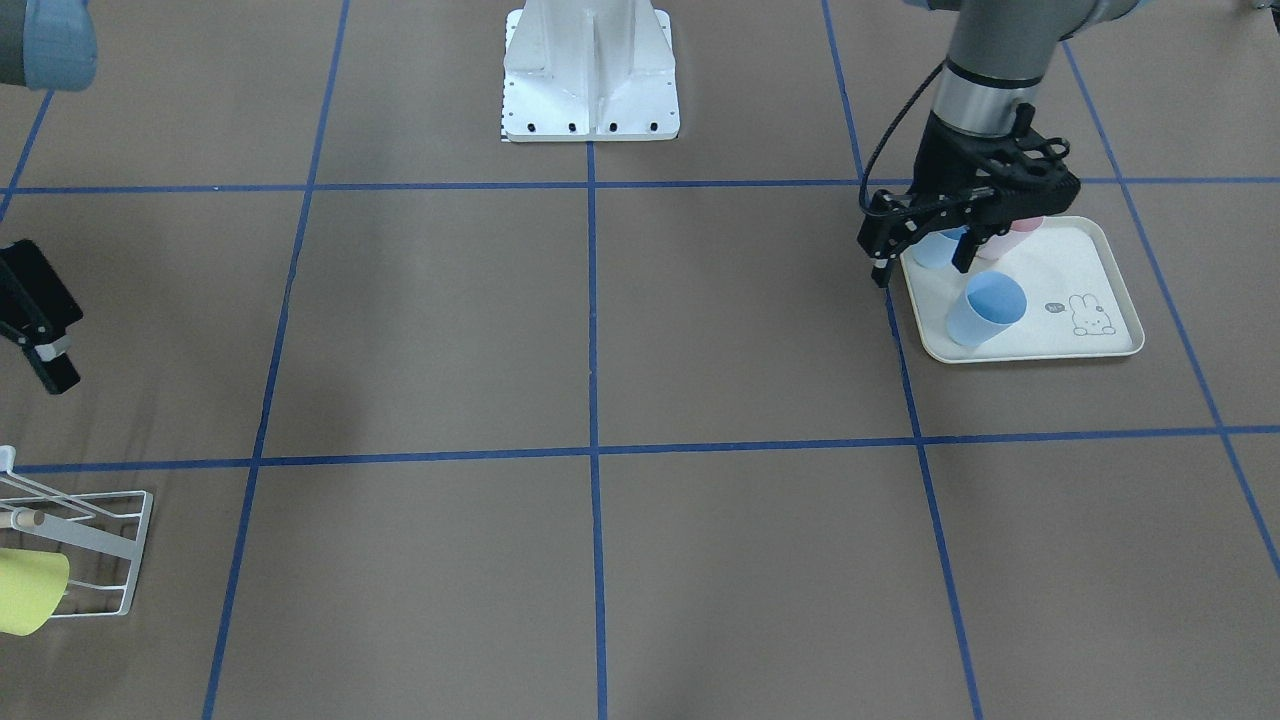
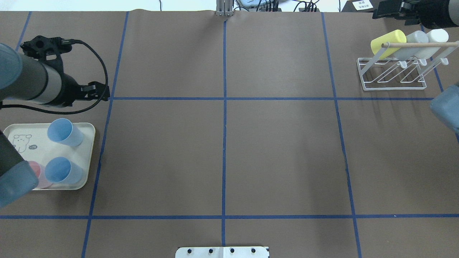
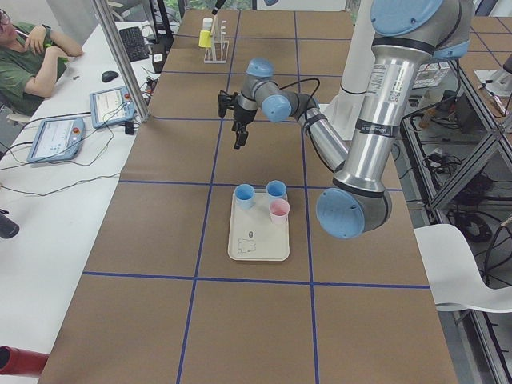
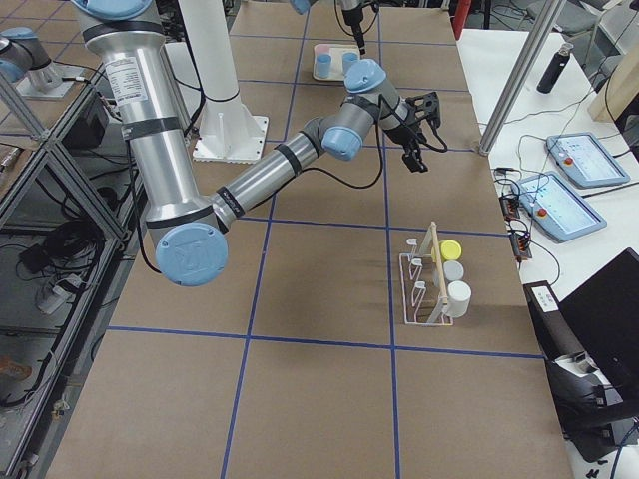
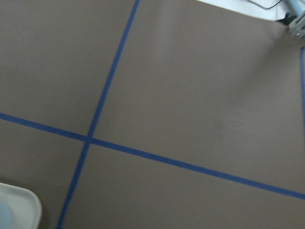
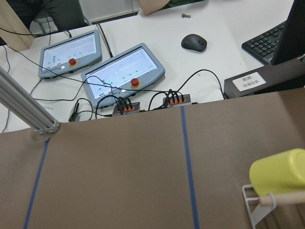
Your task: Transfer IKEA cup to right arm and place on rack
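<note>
1. Rack (image 1: pixel 100 535), nearest, holds 1 yellow cup (image 1: pixel 30 590).
2. Left gripper (image 1: pixel 921 270), spread wide and empty, hovers above the tray (image 1: pixel 1070 260) with 2 blue cups (image 1: pixel 985 308) and 1 pink cup (image 1: pixel 1012 240).
3. Right gripper (image 1: pixel 50 365): wide open.

Front view: high across the table (image 1: pixel 450 330), facing the robot base (image 1: pixel 590 90), steeply down.
Overhead view: high near the robot base, looking forward and down.
Side views: each table end, looking along it.
Wrist views: close above the table.
Shared: tray (image 1: pixel 1070 260) and rack (image 1: pixel 110 541) in all four fixed views.
</note>
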